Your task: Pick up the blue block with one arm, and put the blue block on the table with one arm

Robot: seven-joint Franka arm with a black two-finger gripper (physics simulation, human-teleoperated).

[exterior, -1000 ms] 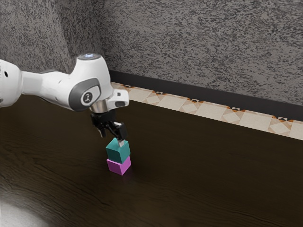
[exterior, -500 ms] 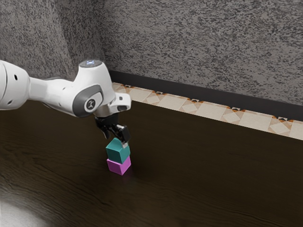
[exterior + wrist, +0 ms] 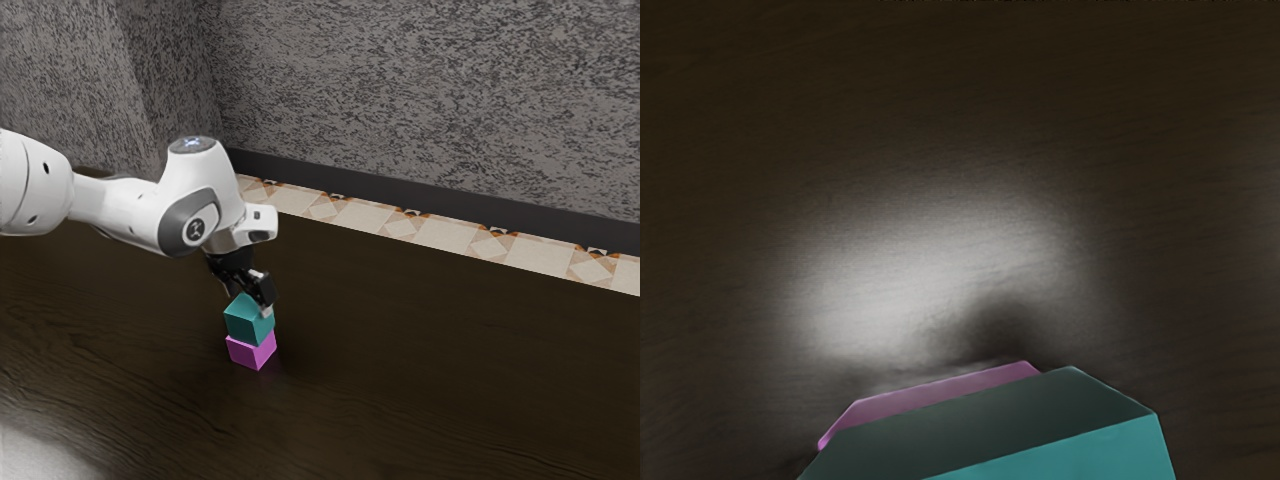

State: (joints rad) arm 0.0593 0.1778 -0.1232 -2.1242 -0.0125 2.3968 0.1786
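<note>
in the exterior view, the white arm (image 3: 190,185) is reaching in from the exterior view's left, and its black gripper (image 3: 248,302) is pointing down at the top of the blue block (image 3: 245,325), which is looking rather teal. the gripper is covering a little of that block's upper edge. whether the jaws are grasping the block or standing released around it, i cannot tell. the blue block is sitting on the pink block (image 3: 248,350), roughly lined up with it, so the pink one is standing between it and the desk (image 3: 430,350). the pink block is resting on the dark wood. behind the desk, a strip of patterned tile (image 3: 450,235) is running along a dark band (image 3: 450,203), and a speckled grey wall (image 3: 420,110) is rising above that. a pale sheen (image 3: 30,450) is lying on the desk's near corner, well apart from the blocks.

in the wrist view, the blue block is lying just under the hand, showing one darker face and one brighter face. a sliver of the pink block is peeking out past the darker face. on the wood beyond, a bright patch (image 3: 900,290) is glowing, and a soft shadow (image 3: 1000,320) is falling near the blocks.
</note>
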